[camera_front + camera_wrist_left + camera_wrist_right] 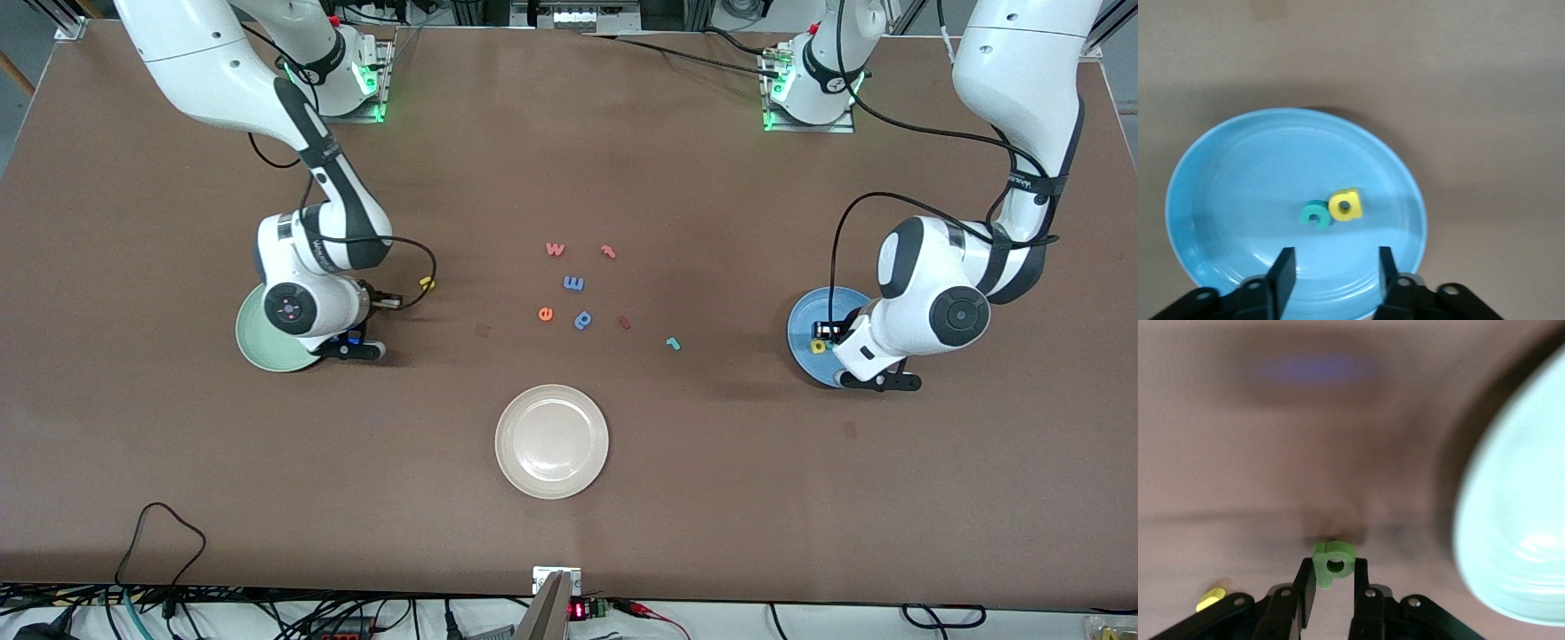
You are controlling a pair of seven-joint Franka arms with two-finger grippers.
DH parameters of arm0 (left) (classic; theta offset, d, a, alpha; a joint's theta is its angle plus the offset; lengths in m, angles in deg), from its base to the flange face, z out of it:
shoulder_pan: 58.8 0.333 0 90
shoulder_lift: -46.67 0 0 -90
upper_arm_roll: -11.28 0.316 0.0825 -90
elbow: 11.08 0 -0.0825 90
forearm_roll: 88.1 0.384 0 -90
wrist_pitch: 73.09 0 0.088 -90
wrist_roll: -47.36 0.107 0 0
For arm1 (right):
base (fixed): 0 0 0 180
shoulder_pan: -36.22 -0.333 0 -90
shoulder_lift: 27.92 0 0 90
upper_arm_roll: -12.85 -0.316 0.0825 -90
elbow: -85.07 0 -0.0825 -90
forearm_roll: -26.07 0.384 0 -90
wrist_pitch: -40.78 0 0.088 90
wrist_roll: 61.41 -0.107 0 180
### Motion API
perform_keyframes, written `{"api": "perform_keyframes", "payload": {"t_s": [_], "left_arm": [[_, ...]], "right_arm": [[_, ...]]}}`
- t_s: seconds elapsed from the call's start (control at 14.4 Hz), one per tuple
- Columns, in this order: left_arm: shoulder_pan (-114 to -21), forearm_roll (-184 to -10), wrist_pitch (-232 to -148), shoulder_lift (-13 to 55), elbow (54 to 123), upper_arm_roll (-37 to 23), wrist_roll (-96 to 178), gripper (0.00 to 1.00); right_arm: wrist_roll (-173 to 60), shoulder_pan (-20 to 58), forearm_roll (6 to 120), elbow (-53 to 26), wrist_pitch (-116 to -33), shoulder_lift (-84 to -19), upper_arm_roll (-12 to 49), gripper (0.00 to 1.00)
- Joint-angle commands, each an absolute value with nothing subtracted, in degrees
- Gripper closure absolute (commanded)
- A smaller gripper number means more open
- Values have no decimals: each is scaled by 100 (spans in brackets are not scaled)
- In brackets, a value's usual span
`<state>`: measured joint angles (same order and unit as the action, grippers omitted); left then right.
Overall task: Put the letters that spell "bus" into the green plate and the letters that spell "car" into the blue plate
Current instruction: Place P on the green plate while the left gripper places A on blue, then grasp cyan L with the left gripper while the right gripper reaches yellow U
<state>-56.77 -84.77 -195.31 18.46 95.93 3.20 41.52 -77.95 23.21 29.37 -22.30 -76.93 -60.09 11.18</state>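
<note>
My right gripper point(1333, 577) is shut on the green b point(1333, 561) and holds it over bare table just beside the pale green plate point(253, 342), whose rim point(1511, 520) shows in the right wrist view. One yellow letter point(427, 284) lies on the table close to that gripper. My left gripper point(1336, 267) hangs open over the blue plate point(805, 324), nothing between its fingers. In the blue plate point(1238, 180) a teal c point(1315, 215) and a yellow a point(1345, 204) lie touching. A teal r point(673, 343) lies on the table toward the left arm's end.
A cluster of loose letters sits mid-table: pink w point(555, 249), red t point(608, 252), blue m point(573, 284), orange e point(545, 313), blue p point(582, 320) and a small dark red one point(624, 323). A white plate point(551, 442) stands nearer the front camera.
</note>
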Motion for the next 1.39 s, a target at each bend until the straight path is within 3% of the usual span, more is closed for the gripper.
{"api": "perform_keyframes", "payload": {"t_s": [0.0, 0.35, 0.42, 0.49, 0.56, 0.63, 0.69, 0.97, 1.18, 1.32], "left_arm": [[-5765, -8405, -19323, 1898, 9325, 58, 4068, 32], [-6747, -8458, -19385, 1127, 8457, -207, 2716, 54], [-6889, -8458, -19394, 959, 8324, -199, 2558, 54], [-6969, -8467, -19394, 853, 8227, -207, 2443, 54], [-7013, -8467, -19402, 765, 8208, -208, 2311, 54], [-7074, -8493, -19455, 712, 8208, -216, 2171, 54], [-7197, -8650, -19664, 703, 8199, -216, 1987, 54], [-7382, -8731, -20044, 501, 8199, -208, 1704, 54], [-7382, -8731, -20228, 378, 8208, -208, 1555, 54], [-7391, -8713, -20343, 316, 8199, -208, 1432, 54]], "right_arm": [[-7399, 2802, 2898, -1620, -6622, -5780, 1092, 94], [-6677, 3629, 2687, -1407, -6600, -5981, 1092, 93], [-6598, 3709, 2686, -1407, -6679, -6043, 1092, 89], [-6476, 3744, 2686, -1415, -6723, -6053, 1092, 81], [-6370, 3771, 2678, -1416, -6741, -6053, 1092, 67], [-6369, 3788, 2678, -1416, -6785, -6061, 1092, 44], [-6369, 3789, 2678, -1416, -6785, -6061, 1092, 27], [-6369, 3692, 2678, -1450, -6671, -5703, 1048, 5], [-6492, 3289, 2704, -1835, -6661, -4773, 1031, 0], [-6710, 2947, 2748, -2816, -7500, -4017, 1031, 0]]}}
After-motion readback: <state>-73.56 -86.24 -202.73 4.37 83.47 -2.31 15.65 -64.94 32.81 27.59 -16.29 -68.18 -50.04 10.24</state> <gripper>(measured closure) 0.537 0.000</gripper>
